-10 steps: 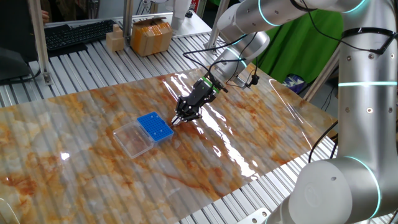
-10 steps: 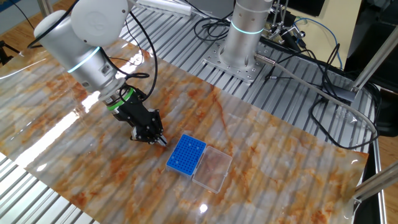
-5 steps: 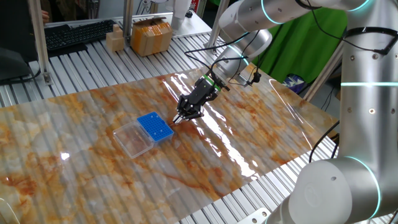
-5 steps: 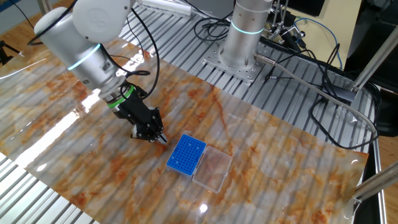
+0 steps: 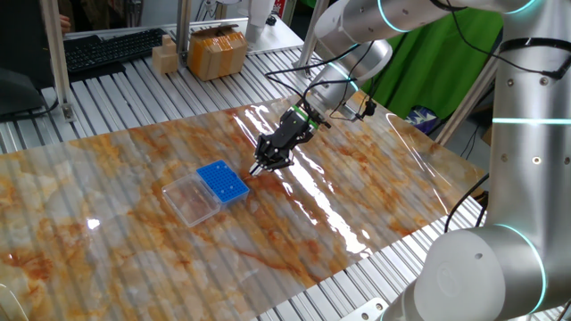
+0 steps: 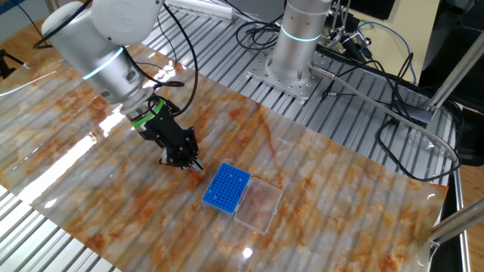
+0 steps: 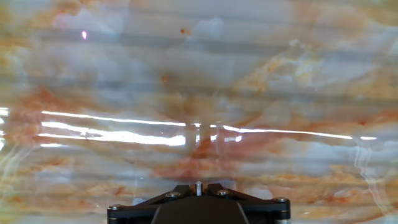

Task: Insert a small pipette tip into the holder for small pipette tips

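Note:
The small pipette tip [image 7: 198, 184] shows as a tiny pale sliver pinched between my jaws at the bottom of the hand view; it is too small to make out in the fixed views. My gripper [image 5: 257, 168] [image 6: 194, 165] [image 7: 198, 188] is shut on it and hangs just above the marbled sheet, tilted well off straight down. The bright blue holder for small pipette tips [image 5: 221, 181] [image 6: 227, 189] sits on the sheet a short way from the fingertips. The holder is out of the hand view, which shows only bare marbled surface.
A clear plastic tray [image 5: 189, 200] [image 6: 259, 205] lies against the blue holder on its far side from the gripper. Cardboard boxes [image 5: 217, 51] and a keyboard [image 5: 111, 49] stand beyond the sheet. The robot base [image 6: 295, 68] and cables [image 6: 393, 113] lie behind.
The gripper has lifted slightly off the sheet and drifted a little away from it, still shut on the tip. The holder and tray have not moved.

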You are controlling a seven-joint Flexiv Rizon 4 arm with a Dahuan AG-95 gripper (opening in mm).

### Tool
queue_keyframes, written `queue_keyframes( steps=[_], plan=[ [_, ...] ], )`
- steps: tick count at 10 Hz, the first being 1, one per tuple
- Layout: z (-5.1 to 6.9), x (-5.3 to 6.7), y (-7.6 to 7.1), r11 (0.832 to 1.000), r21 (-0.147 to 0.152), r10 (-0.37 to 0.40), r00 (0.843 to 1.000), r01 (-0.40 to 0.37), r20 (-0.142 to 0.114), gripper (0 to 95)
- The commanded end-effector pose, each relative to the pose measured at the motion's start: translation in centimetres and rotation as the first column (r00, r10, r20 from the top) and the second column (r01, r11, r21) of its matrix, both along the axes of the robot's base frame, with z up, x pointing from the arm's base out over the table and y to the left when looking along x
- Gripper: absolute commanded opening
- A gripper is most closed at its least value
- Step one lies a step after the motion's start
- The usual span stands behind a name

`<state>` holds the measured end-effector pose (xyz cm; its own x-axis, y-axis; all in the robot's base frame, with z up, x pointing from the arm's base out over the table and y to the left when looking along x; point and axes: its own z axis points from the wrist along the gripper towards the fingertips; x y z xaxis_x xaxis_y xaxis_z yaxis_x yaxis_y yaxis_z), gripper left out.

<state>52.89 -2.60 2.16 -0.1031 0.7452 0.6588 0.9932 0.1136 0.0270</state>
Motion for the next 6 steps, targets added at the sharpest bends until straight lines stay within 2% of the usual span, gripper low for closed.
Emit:
queue_keyframes(
  steps=[1,6],
  plan=[
    [0.5,-0.1,0.1,1.0,-0.025,0.004,1.0,-0.004,0.004,0.0],
    [2.2,0.2,1.0,0.995,-0.096,-0.007,1.0,0.007,-0.001,0.0]
  ],
)
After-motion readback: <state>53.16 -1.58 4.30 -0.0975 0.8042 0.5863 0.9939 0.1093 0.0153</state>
